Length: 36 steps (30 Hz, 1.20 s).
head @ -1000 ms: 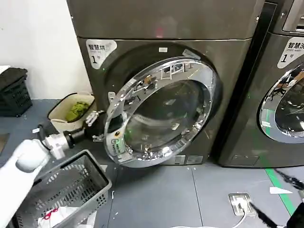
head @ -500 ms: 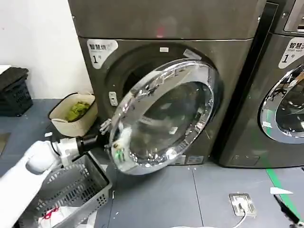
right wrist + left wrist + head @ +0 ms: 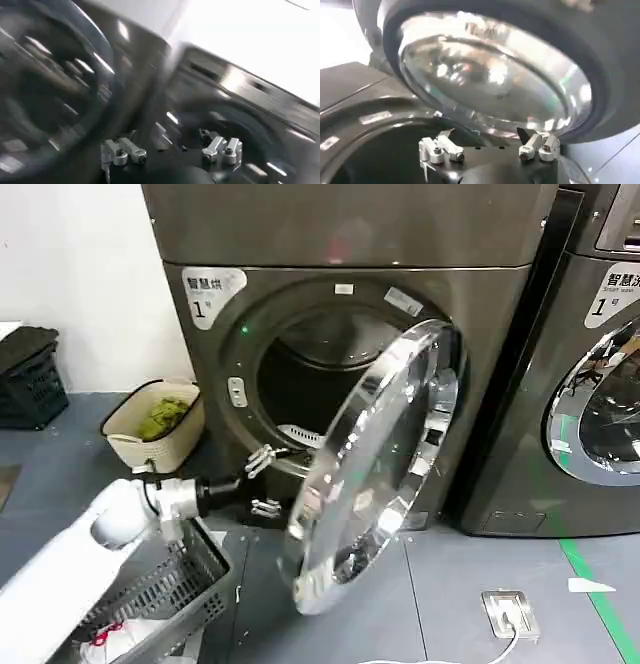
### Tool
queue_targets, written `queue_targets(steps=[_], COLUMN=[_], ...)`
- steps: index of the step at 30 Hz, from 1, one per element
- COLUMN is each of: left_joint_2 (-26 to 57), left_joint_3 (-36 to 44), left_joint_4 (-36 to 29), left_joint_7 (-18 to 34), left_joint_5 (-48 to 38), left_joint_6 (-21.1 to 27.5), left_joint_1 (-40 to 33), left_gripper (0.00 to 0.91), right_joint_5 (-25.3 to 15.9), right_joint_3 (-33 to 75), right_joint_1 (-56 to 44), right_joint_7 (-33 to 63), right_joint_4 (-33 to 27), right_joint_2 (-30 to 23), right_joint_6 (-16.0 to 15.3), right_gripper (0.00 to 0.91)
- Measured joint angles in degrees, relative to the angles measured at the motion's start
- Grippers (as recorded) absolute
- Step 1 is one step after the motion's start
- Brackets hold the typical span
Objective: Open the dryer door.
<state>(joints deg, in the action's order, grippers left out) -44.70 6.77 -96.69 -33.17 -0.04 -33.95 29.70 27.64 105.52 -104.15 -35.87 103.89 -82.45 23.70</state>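
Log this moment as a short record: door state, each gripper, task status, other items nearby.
door: dryer door swung well out on its right-side hinge, drum opening exposed
left gripper: open, at the lower left of the opening, just left of the door's free edge, not gripping it
right gripper: open, holding nothing
task status: door open
nearby: grey basket under the left arm; beige bin by the wall

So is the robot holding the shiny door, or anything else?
Nothing is held. The left tool is open beside the dryer door, not gripping it. The right tool is open too.
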Motion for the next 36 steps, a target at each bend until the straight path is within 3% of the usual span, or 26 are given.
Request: queue_targets(steps=[3,7,16,20,25,36], left_joint_2=[-1.53,-4.06,-11.07,-14.28,-18.41,-27.55], left_joint_3=[2.3,5.57,13.06,16.32,19.89,25.81], left_joint_4=[0.5,1.18,3.46,4.78,6.9,12.71], left_joint_7=[-0.03,-0.05,-0.03,-0.02,0.07,0.09], left_joint_5=[-0.03,-0.24,-0.48,-0.48,-0.3,-0.7], left_joint_6=[0.4,1.05,2.71,3.55,4.33,5.6], left_joint_1=[-1.62,-3.94,-9.5,-11.57,-13.92,-17.54], left_gripper=[0.907,0.907,0.907,0.907,0.907,0.907], right_joint_5=[-4.75,-7.78,-15.15,-17.51,-17.09,-16.27], right_joint_3=[2.0,4.02,7.37,9.28,11.92,14.6], right_joint_1=[0.12,0.66,1.78,1.69,0.75,0.89], right_joint_7=[6.92,14.44,29.58,33.42,34.79,34.79], right_joint_4=[-2.78,-5.45,-8.04,-9.58,-11.3,-12.51], right_joint_2=[-0.62,-1.42,-3.94,-4.66,-5.06,-5.05], right_joint_6=[-2.9,-5.92,-18.48,-19.34,-21.02,-21.67], right_gripper=[0.907,0.907,0.907,0.907,0.907,0.907])
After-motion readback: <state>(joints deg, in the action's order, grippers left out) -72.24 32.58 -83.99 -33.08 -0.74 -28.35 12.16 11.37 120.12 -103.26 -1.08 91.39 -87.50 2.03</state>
